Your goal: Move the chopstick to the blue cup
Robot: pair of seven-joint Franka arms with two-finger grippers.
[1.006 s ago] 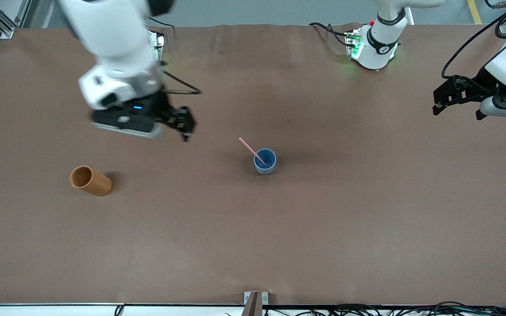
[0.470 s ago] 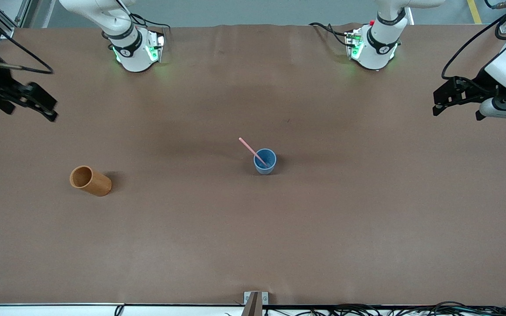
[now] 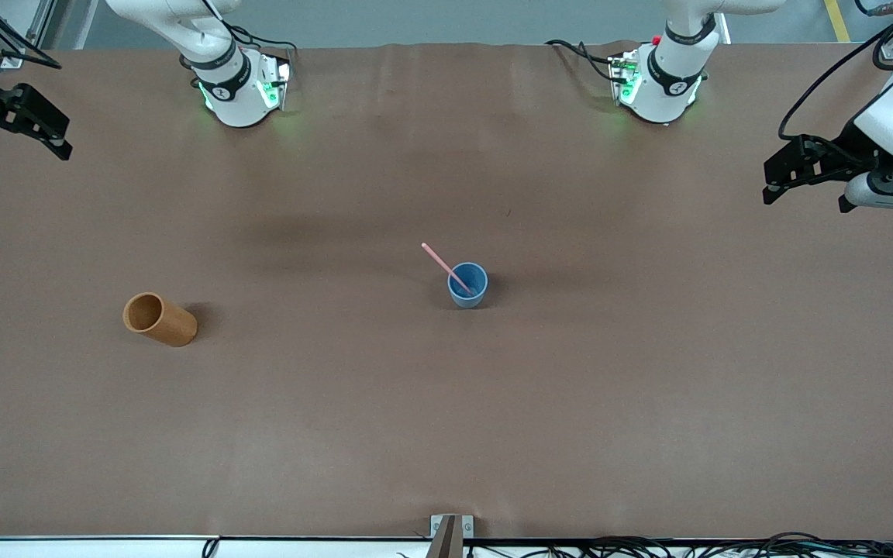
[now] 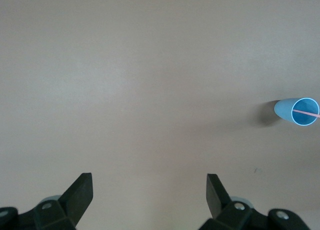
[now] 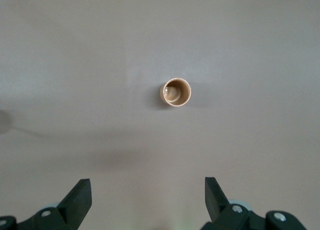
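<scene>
Chopstick (image 3: 444, 267) inside blue cup (image 3: 468, 287)

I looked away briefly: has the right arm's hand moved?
Yes. The right hand has swung away from the blue cup, out to the table's edge at its own end.

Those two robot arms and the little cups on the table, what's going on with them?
Nothing is being handled right now. The chopstick stands leaning in the blue cup near the middle of the table, so that job looks finished. A wooden cup stands empty toward the right arm's end. The right pincer hangs open over that end's edge, and the left pincer hangs open over the other end, holding nothing.
</scene>
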